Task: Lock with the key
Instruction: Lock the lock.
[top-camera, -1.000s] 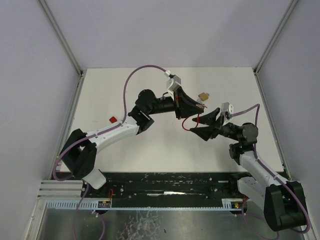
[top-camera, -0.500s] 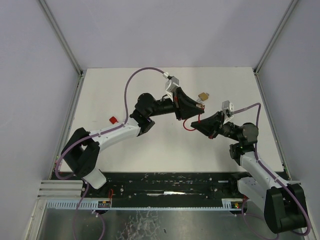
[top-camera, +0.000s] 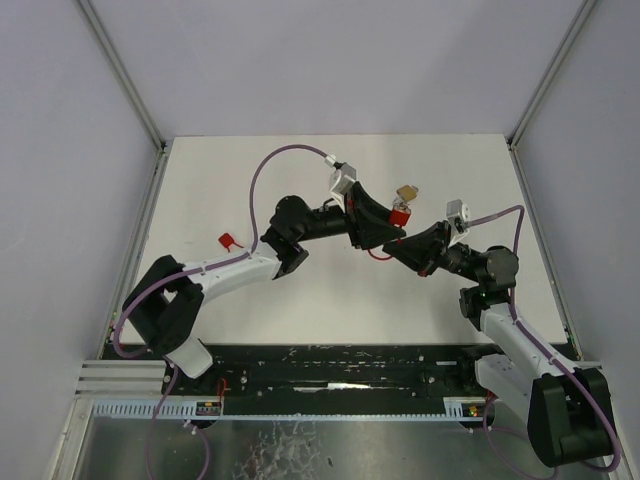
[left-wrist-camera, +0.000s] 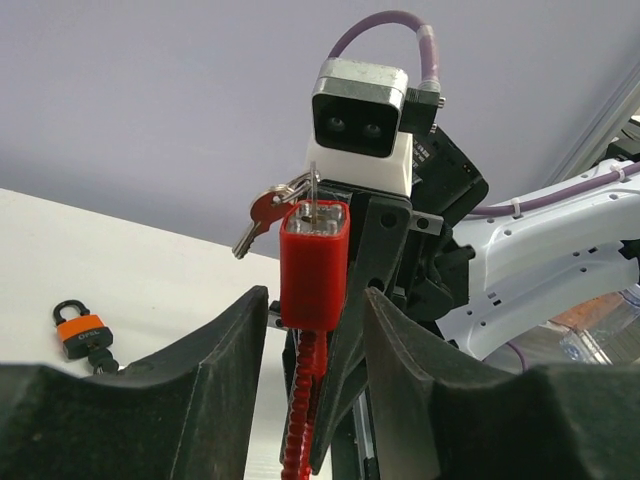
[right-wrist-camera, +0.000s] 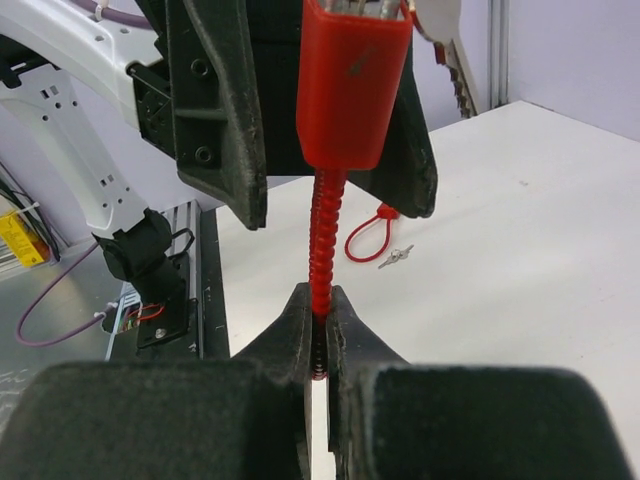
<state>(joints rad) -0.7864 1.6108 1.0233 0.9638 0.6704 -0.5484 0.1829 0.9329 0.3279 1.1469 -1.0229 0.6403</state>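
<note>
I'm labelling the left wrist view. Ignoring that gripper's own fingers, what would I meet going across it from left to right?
orange padlock → bunch of keys → red padlock → right arm

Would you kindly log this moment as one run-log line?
right gripper shut on red cable | left gripper open around lock body | key inserted
</note>
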